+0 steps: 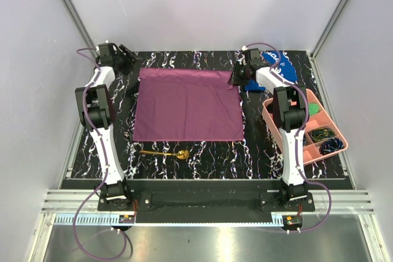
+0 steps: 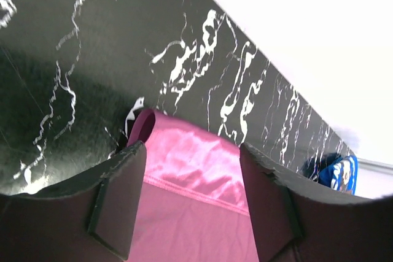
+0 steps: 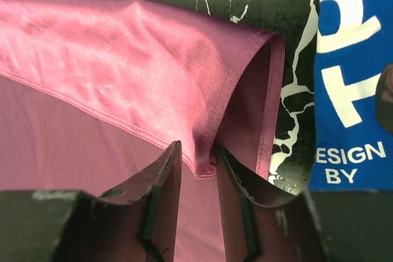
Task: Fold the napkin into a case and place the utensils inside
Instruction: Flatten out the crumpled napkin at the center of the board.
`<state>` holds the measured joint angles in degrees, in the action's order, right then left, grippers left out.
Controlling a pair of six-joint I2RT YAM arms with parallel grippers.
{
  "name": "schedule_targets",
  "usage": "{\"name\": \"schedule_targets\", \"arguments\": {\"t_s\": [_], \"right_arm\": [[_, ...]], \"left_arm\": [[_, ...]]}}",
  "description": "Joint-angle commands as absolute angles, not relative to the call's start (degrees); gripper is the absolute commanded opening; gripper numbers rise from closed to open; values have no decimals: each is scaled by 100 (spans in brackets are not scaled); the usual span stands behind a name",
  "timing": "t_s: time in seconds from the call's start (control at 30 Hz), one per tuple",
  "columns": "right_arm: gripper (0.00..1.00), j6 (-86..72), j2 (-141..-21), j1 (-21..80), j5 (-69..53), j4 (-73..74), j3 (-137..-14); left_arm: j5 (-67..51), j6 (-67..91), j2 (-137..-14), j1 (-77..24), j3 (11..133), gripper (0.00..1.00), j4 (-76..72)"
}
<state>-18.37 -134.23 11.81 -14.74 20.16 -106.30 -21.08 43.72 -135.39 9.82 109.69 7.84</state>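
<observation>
First fold in hand. Right hand (image 3: 196, 154) pinched the napkin (image 1: 187, 105) by its upper-right corner; left hand (image 2: 190, 157) hung released, astride the upper-left corner. Next, we judged: left clenches, both draw that edge down-frame. Napkin lay flat, plum, slightly shiny, mid-table (image 1: 215, 157); spoon (image 1: 163, 152) just below.

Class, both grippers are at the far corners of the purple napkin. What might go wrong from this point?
1. The right gripper pinches only a small bit of the napkin near its hem; it may slip out when lifted.
2. The left gripper stands open over its corner; if only one side pulls, the fold could go crooked.
3. The blue cloth lies close beside the right corner and might get dragged along.
</observation>
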Motion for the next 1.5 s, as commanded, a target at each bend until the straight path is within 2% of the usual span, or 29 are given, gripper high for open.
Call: {"name": "schedule_targets", "arguments": {"t_s": [0.0, 0.3, 0.4, 0.5, 0.63, 0.73, 0.77, 0.8, 0.9, 1.17, 1.23, 1.3, 1.33, 1.37, 1.43, 1.47], "right_arm": [[37, -1837, -13491, 1151, -1679, 1881, -10925], [34, -1881, -13535, 1143, -1731, 1863, -10960], [33, -1898, -13544, 1143, -1731, 1854, -10951], [32, -1934, -13535, 1134, -1749, 1837, -10942], [27, -2039, -13500, 1125, -1810, 1784, -10951], [16, -2153, -13465, 1108, -1881, 1767, -10969], [13, -2188, -13421, 1099, -1950, 1758, -10969], [7, -2267, -13404, 1090, -1986, 1749, -10951], [0, -2617, -13324, 985, -2222, 1548, -10916], [0, -4489, -13928, 536, -3190, -243, -11179], [1, -5043, -14219, 501, -3269, -560, -11696], [10, -5900, -14675, 492, -3296, -1122, -12144], [15, -6202, -14860, 501, -3209, -1725, -12329], [30, -6457, -15358, 510, -3199, -1818, -12618], [46, -6960, -16002, 501, -3409, -1358, -14249], [53, -7004, -16544, 492, -3471, -1119, -14847]], "left_arm": [[-2021, 4359, -13816, 1011, 11258, 66, 589], [-2267, 4535, -14159, 1002, 11391, 64, 712], [-2355, 4570, -14115, 1002, 11285, 56, 633], [-2417, 4614, -13992, 1002, 11127, 47, 466], [-2505, 4649, -13913, 1002, 11065, 26, 448], [-2707, 4746, -13870, 1011, 11031, 12, 413], [-2751, 4790, -13826, 1011, 10995, 4, 378], [-2847, 4868, -13782, 1011, 10821, 0, 152], [-3058, 5325, -13588, 1063, 10478, 0, -454], [-3015, 7802, -13816, 1178, 9958, 0, -2775], [-2656, 8721, -14061, 1187, 9844, 1, -3679], [-2244, 9270, -14307, 1108, 9913, 5, -4461], [-2119, 9603, -14544, 1081, 10001, 21, -4613], [-2014, 9676, -14615, 1055, 10185, 25, -4675], [-1986, 9590, -14695, 985, 10414, 38, -4203], [-2065, 9467, -14687, 976, 10537, 59, -3940]]}}
